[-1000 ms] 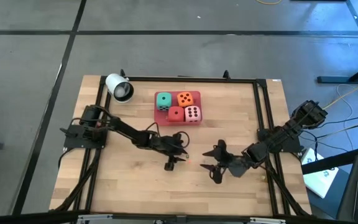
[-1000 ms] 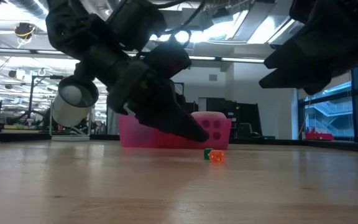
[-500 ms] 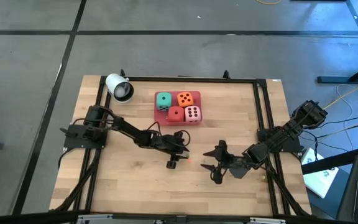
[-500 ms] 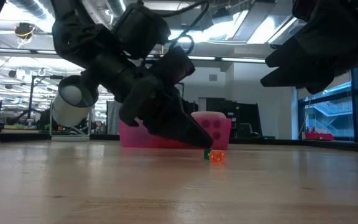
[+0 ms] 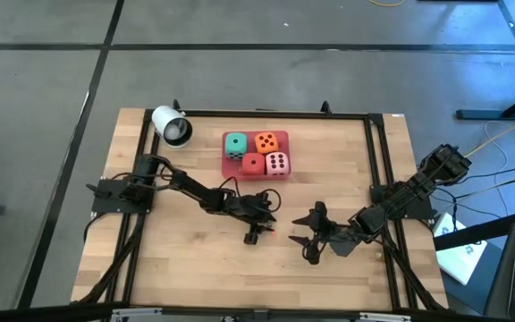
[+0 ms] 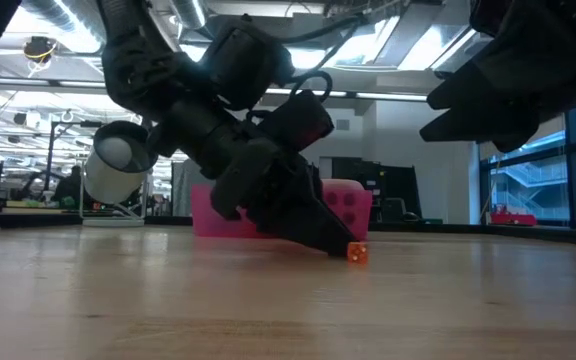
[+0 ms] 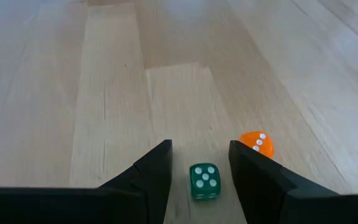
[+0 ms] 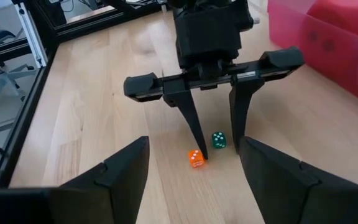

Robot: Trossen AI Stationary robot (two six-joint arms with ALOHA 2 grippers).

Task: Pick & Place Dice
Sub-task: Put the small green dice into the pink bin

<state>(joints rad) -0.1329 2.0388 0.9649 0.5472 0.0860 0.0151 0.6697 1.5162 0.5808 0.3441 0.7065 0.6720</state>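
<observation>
Between my left gripper's (image 7: 199,163) open fingers sits a small green die (image 7: 204,181), with a small orange die (image 7: 257,142) just outside one finger, touching or nearly touching it. To do this well I judge I should keep the wrist square, settle the tips to the table (image 5: 177,259) so both pads meet flat faces of the green die, and close slowly so the orange one is not nudged or caught along with it. My left gripper holds nothing yet; its tips are down at the wood near the table's middle. My right gripper (image 5: 308,240) waits nearby, spread wide and empty, facing the left one. Four larger dice (image 5: 257,152), teal, orange, red and pink, sit packed together on a pink tray (image 5: 230,166) at the table's far side, well apart from both grippers.
</observation>
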